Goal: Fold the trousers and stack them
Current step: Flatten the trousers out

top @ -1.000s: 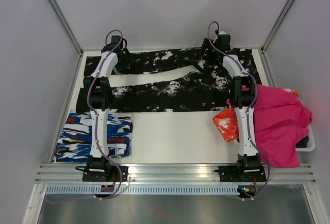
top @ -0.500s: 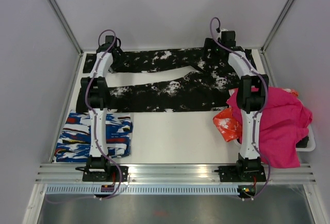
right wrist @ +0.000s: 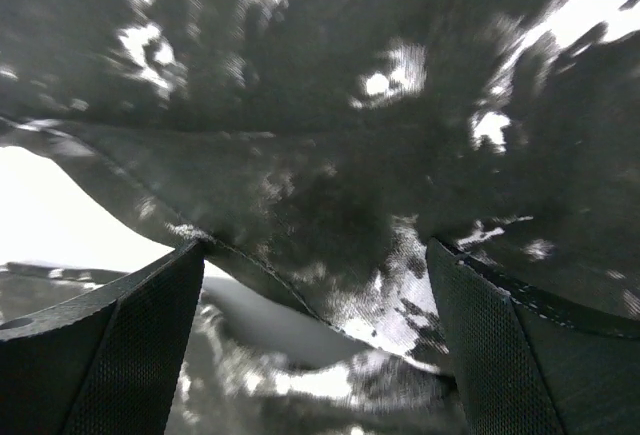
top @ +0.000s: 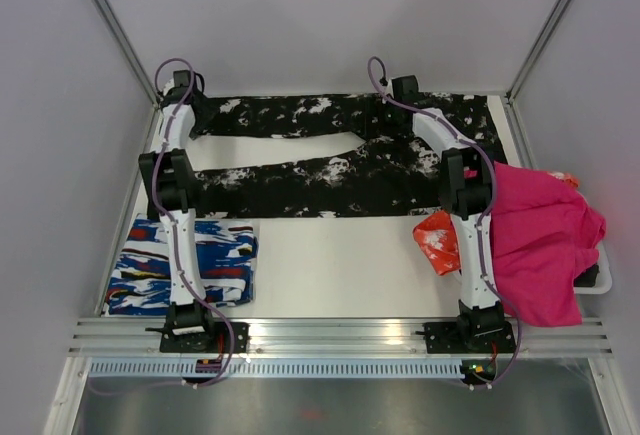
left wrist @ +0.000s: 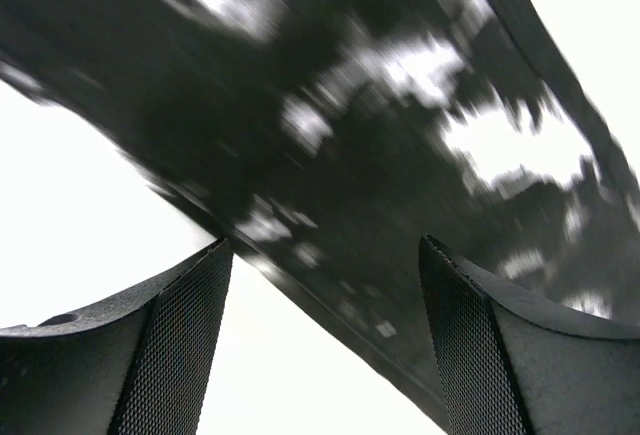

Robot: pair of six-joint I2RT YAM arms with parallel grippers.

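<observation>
The black trousers with white splatter (top: 330,170) lie spread along the far part of the table, waist to the right and both legs running left. My left gripper (top: 190,105) is over the left end of the far leg. In the left wrist view it (left wrist: 325,340) stands open, and the leg's inner edge (left wrist: 340,155) crosses diagonally between its fingers (left wrist: 175,345). My right gripper (top: 398,97) hovers where the far leg meets the crotch. In the right wrist view it (right wrist: 315,340) is open above the fabric (right wrist: 330,105), with the leg's inner edge between its fingers and nothing clamped.
A folded blue-white-red garment (top: 185,260) lies at the near left. A magenta cloth (top: 540,240) covers a white tray (top: 597,283) at the right, with an orange-white piece (top: 438,238) beside it. Walls and frame posts close in the back and sides.
Both arms have swung leftward along the far leg. The left gripper went out to the leg's end and its jaws narrowed slightly. The right gripper shifted towards the crotch.
</observation>
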